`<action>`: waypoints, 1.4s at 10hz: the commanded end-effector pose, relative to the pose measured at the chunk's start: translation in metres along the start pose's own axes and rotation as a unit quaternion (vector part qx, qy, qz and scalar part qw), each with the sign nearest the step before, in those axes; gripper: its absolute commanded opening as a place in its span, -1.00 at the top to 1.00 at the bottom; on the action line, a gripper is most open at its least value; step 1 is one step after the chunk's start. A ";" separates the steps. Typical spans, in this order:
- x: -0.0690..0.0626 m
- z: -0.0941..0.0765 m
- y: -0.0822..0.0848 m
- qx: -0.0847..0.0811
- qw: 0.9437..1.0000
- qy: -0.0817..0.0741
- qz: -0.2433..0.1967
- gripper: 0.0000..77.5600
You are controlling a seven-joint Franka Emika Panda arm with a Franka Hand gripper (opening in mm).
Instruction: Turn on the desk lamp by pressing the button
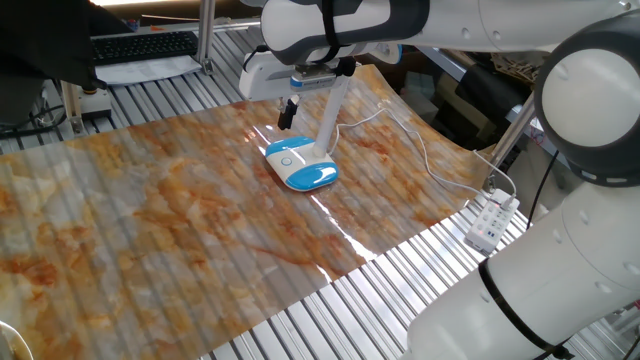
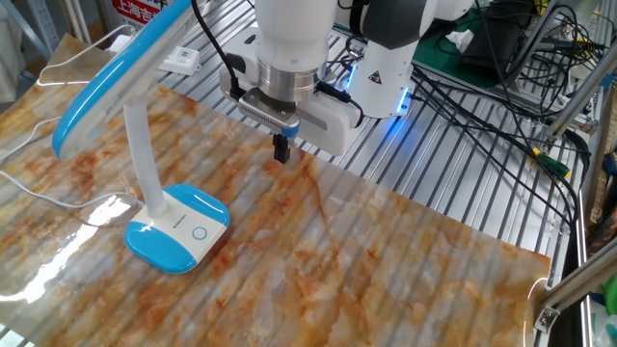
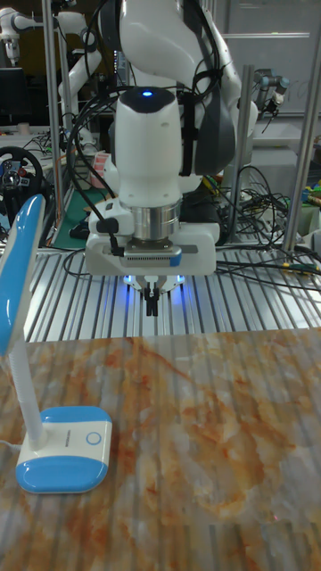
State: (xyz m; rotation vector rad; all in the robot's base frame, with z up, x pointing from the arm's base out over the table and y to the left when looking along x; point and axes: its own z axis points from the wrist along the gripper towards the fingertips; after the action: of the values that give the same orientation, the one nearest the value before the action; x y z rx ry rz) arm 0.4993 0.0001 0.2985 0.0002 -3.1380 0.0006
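Franka arm (image 3: pixel 152 152) hovering over the marble-patterned counter (image 2: pixel 386 270).
Desk lamp (image 2: pixel 178 236) is sitting at the counter's left; the end effector (image 2: pixel 281 150) is hanging apart from it, fingers together, gripping nothing.

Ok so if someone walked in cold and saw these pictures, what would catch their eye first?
Probably the big white robot arm hanging over the marbled orange table cover, its tool held above the surface with the fingertips touching. Next, the desk lamp, with its bright blue-and-white base and round button, standing off to the tool's side and untouched. Blue lights glow on the arm's base behind.
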 end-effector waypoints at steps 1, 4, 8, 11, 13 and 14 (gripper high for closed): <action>0.000 0.000 0.000 0.001 1.000 0.028 -0.004 1.00; 0.000 -0.001 0.000 0.009 1.000 0.024 -0.001 1.00; 0.000 -0.006 -0.001 0.012 1.000 0.028 -0.002 1.00; -0.001 -0.003 -0.004 0.009 1.000 0.028 0.002 1.00; -0.001 0.000 -0.004 0.012 1.000 0.028 0.001 1.00; -0.001 0.001 -0.004 0.012 1.000 0.027 0.002 1.00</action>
State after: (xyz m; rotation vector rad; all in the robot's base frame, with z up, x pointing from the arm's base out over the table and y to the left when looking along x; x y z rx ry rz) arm 0.4996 -0.0040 0.2981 -0.0037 -3.0804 0.0357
